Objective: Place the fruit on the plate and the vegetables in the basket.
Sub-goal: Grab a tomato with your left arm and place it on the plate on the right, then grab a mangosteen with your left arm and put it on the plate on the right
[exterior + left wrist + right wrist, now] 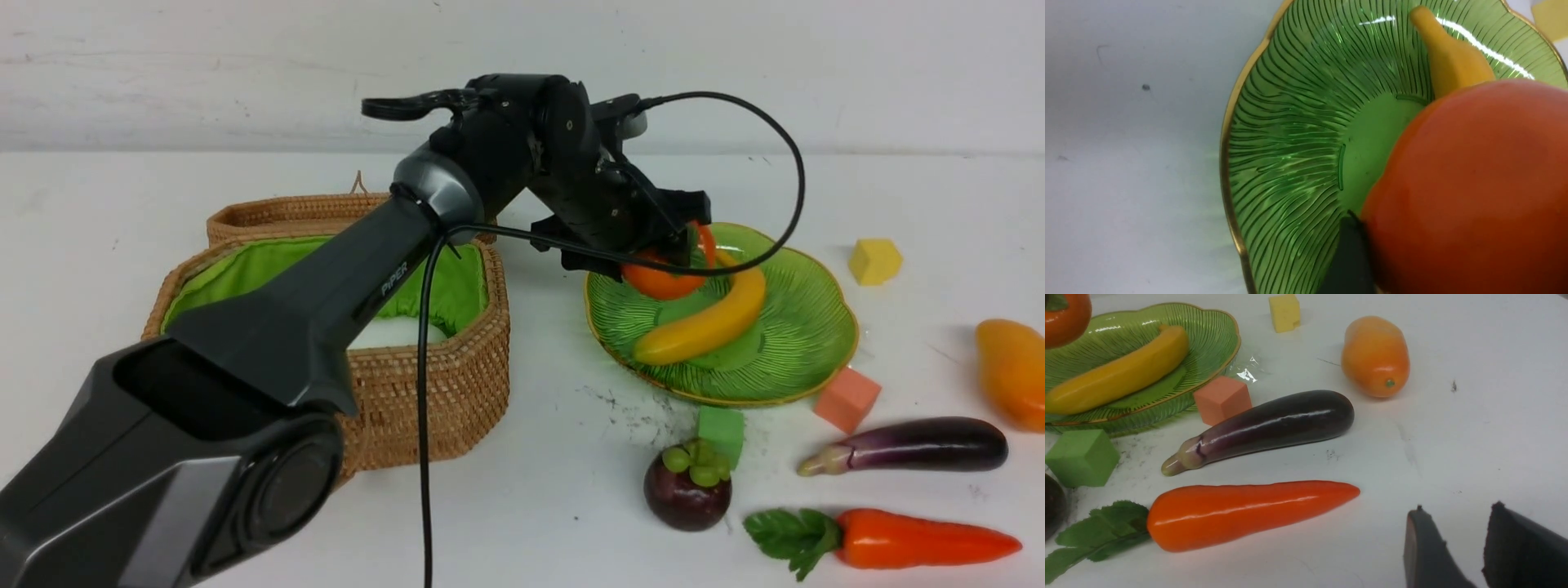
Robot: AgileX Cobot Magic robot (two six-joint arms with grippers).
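My left gripper (665,261) is over the far side of the green plate (800,343), opening around the orange persimmon (661,282). One finger (1351,253) is at its side and the other is hidden. A yellow banana (710,322) lies on the plate. The mangosteen (687,490), eggplant (922,445), carrot (914,539) and mango (1012,371) lie on the table at the right. The wicker basket (457,367) stands open at the left with something white (400,331) inside. My right gripper (1457,507) is open and holds nothing, hanging over bare table near the carrot (1249,510).
Foam cubes sit around the plate: a yellow one (873,261) behind it, a pink one (847,398) at its front right edge, and a green one (721,433) touching the mangosteen. The left arm's cable (424,408) hangs in front of the basket.
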